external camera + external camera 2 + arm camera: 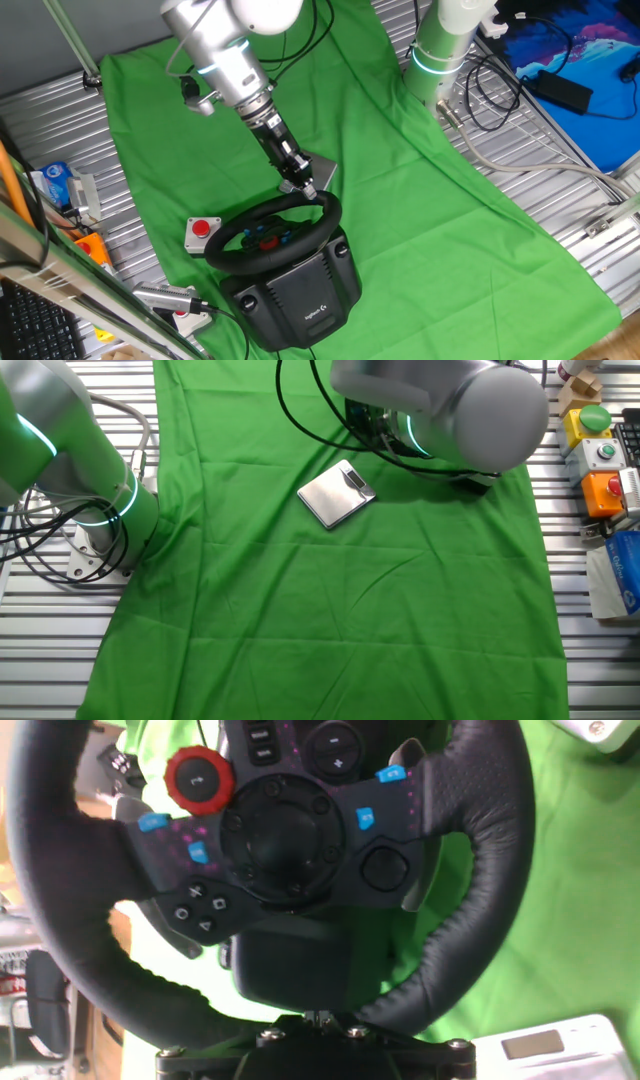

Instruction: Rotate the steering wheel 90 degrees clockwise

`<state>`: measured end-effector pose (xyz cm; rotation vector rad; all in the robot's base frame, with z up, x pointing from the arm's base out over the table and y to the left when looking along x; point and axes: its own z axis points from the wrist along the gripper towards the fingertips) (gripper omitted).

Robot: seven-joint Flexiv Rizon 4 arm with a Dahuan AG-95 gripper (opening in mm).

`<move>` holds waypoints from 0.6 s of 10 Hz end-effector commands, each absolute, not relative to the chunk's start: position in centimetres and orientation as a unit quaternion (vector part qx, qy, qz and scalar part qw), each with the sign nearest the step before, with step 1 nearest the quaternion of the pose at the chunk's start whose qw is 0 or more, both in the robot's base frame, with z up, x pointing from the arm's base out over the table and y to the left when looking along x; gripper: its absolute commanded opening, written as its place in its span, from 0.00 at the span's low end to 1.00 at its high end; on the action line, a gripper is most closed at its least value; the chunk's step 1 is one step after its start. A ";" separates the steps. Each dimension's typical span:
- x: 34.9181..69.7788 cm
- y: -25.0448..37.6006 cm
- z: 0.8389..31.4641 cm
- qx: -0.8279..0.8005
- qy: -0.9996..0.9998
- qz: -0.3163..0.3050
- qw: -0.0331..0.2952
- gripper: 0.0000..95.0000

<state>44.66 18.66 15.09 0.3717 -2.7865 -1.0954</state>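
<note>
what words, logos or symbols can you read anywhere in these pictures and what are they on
"logitech", small and barely legible: white logo on the bulky black base under the black round steering wheel.
Cross, square, circle and triangle symbols: black hub buttons in the hand view.
"+": round black hub button.
White arrow mark: red round knob.
Blue hub buttons: markings too small.
Blue-and-white packet: print too blurred.

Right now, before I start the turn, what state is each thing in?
Black round steering wheel: mounted on its black base, rim at the pincer.
Pincer: at the wheel's far rim; grip hidden, cannot tell.
Small grey box with red button: resting on the green cloth, beside the wheel.
Flat silver scale: lying flat on the cloth.
</note>
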 end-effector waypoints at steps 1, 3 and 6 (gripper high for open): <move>44.8 19.6 15.7 0.107 -0.923 -0.365 0.065 0.00; 45.0 20.4 16.1 0.096 -0.923 -0.366 0.068 0.00; 45.0 20.9 16.3 0.099 -0.925 -0.361 0.071 0.00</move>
